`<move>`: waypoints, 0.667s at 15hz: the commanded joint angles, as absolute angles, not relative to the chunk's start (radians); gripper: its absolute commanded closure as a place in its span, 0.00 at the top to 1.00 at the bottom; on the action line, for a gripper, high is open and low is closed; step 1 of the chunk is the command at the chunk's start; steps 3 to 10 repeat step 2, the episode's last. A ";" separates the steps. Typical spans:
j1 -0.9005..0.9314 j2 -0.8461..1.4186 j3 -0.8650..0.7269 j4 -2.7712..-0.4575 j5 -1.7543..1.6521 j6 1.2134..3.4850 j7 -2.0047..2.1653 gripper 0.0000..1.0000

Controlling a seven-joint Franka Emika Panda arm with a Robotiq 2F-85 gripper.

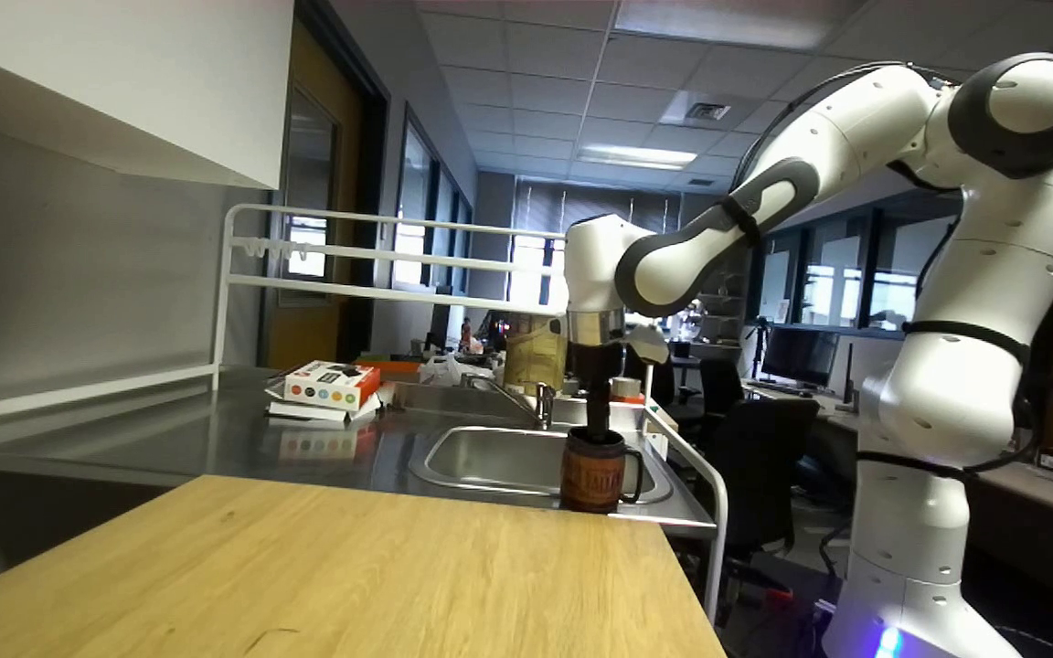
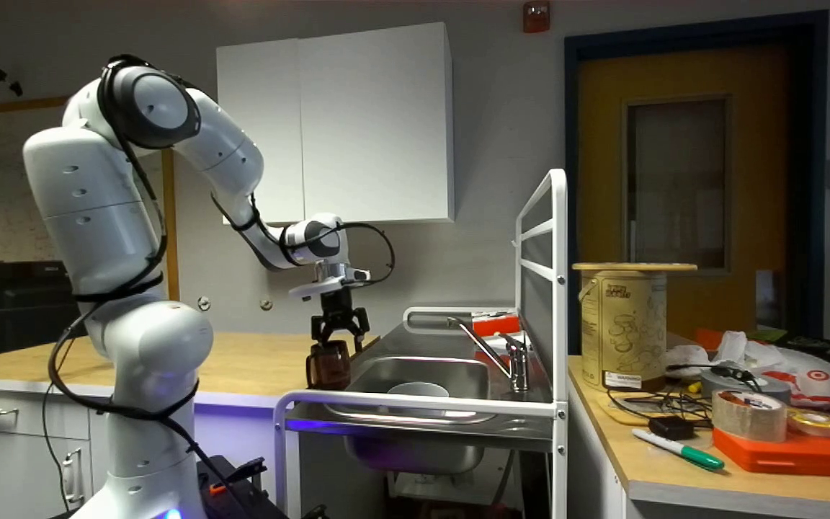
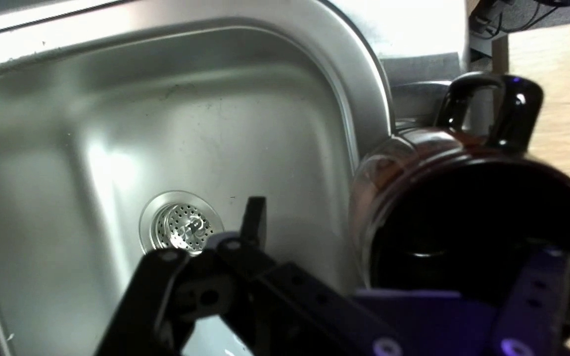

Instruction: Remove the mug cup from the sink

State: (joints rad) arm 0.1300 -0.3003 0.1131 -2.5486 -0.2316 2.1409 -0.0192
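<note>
inside the mug, one claw finger

Your wrist view crops the mug at right — against its dark mouth, you lose the tip of one finger. In an exterior view, the rail partly hides a pale thing in the sink.

White arm, black cables, apparent screws
</note>
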 commanded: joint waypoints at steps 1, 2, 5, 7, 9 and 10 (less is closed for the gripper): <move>0.128 -0.339 0.124 -2.536 -0.229 2.088 -0.031 1.00; 0.127 -0.345 0.126 -2.533 -0.230 2.076 -0.021 1.00; 0.127 -0.345 0.126 -2.533 -0.230 2.076 -0.021 1.00; 0.127 -0.345 0.126 -2.533 -0.230 2.076 -0.021 1.00; 0.127 -0.345 0.126 -2.533 -0.230 2.076 -0.021 1.00; 0.127 -0.345 0.126 -2.533 -0.230 2.076 -0.021 1.00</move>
